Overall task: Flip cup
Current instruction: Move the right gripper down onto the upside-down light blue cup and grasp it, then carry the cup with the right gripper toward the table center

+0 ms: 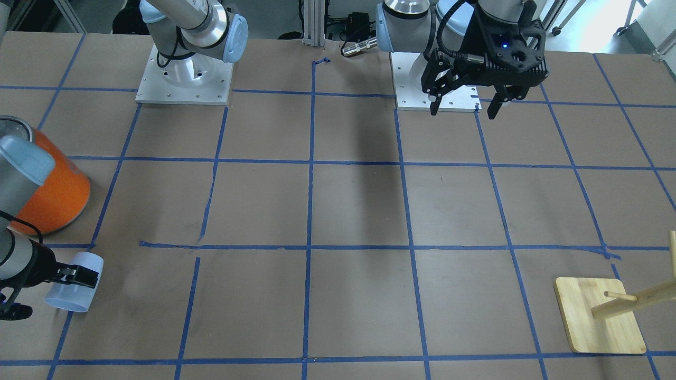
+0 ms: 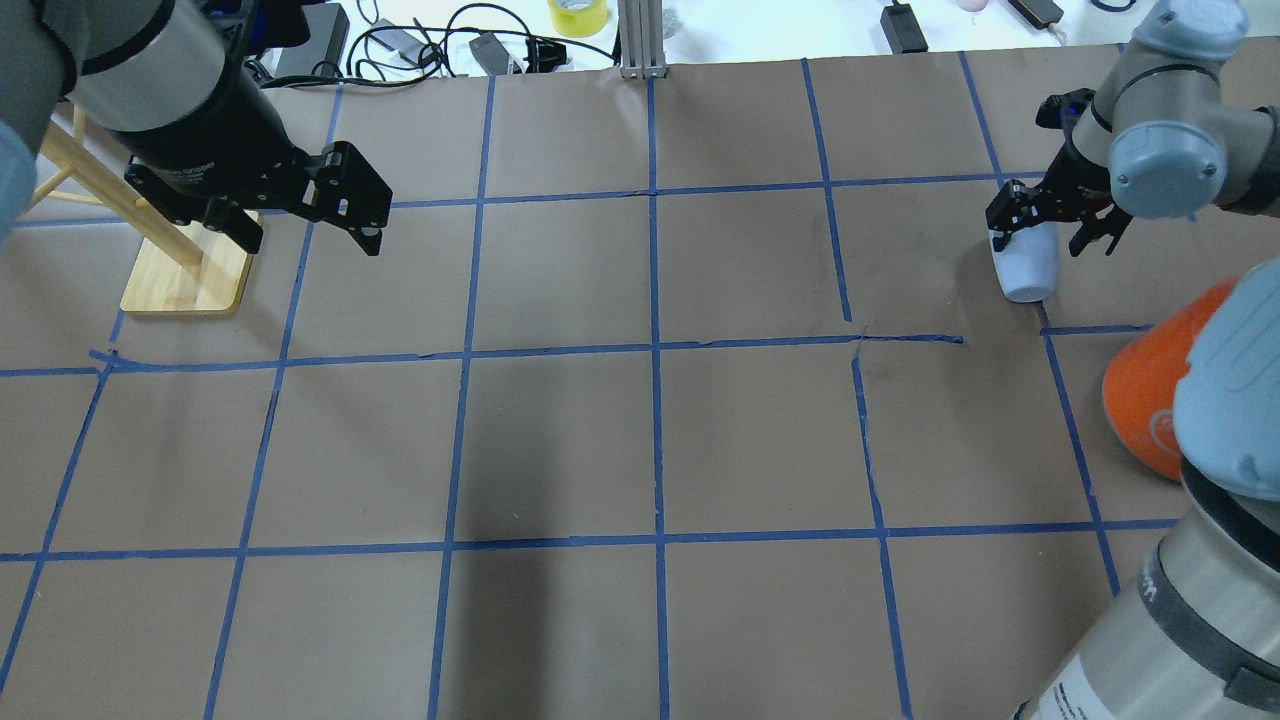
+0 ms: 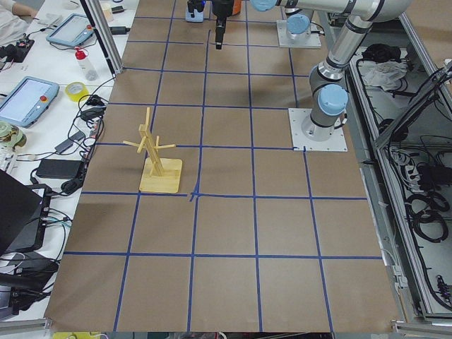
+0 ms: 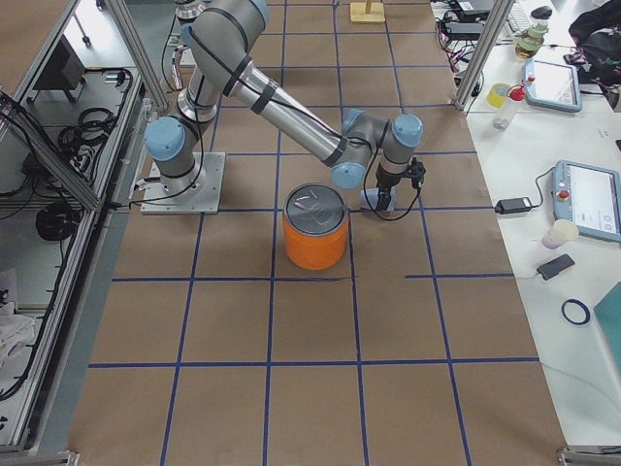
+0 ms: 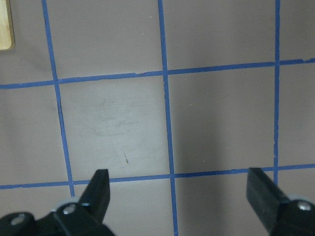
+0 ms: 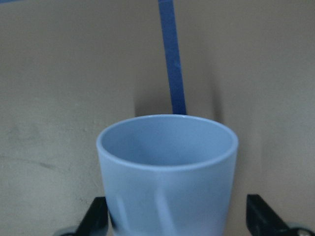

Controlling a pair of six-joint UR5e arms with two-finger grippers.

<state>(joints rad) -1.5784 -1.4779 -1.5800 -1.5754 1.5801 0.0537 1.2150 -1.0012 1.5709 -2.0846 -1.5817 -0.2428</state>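
Since the right gripper (image 2: pixel 1040 237) has its fingers (image 6: pixel 97 216) spread wide on either side of the cup (image 6: pixel 167 167) without pinching it, nothing's really secured yet. The cup sits at about 2 o'clock on the tabletop (image 2: pixel 650 450) in the overhead shot. From the wrist cam it looks like it's lying on its side: pale blue, smooth, tapered. One finger looks right up against the wall while the other shows a sliver of gap, so the grip is a bit off-centre.

What I'd worry about: if the fingers close like that, the near one pushes first, and a light plastic cup could just skate or roll away instead of getting gripped. Even with a good squeeze, that slick taper could squirt out halfway through the roll, since the fingers seem high on the cup. The other thing is the orange container (image 2: pixel 1140 400) parked nearby, around 5 o'clock from the cup. A big wrist swing could clip it.

Left gripper (image 5: pixel 179 179) hangs over the tabletop at 10 o'clock beside the wooden mug tree (image 2: pixel 185 285), fingers apart and holding nothing, so no trouble there.
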